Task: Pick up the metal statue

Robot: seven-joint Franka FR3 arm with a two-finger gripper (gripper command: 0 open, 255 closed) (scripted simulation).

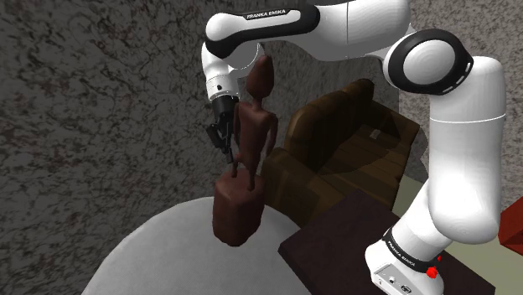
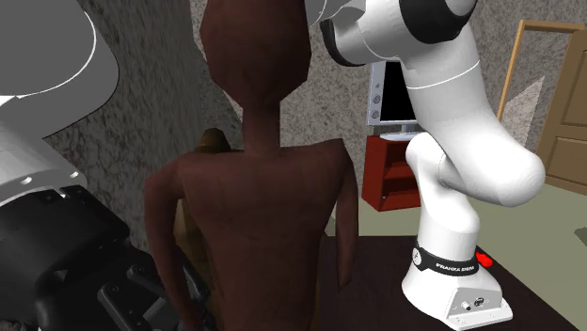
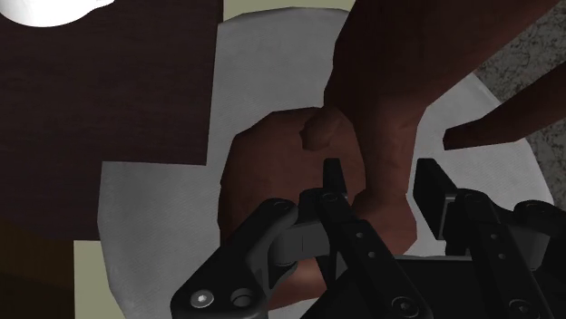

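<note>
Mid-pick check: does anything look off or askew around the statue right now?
Nothing is spilled or broken. The reddish-brown statue looks slightly tilted, head toward the shoulder view's right, with the hand clasping its narrow part just above the base, over the round grey table. That tilt may be partly camera roll.

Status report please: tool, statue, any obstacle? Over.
Tool at the brown figure statue legs, grip unclear. Statue over grey round table, lifted or not unclear. Brown armchair behind, apart.

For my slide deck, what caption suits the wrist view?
Black hand clasping the brown statue over a round grey table.
</note>
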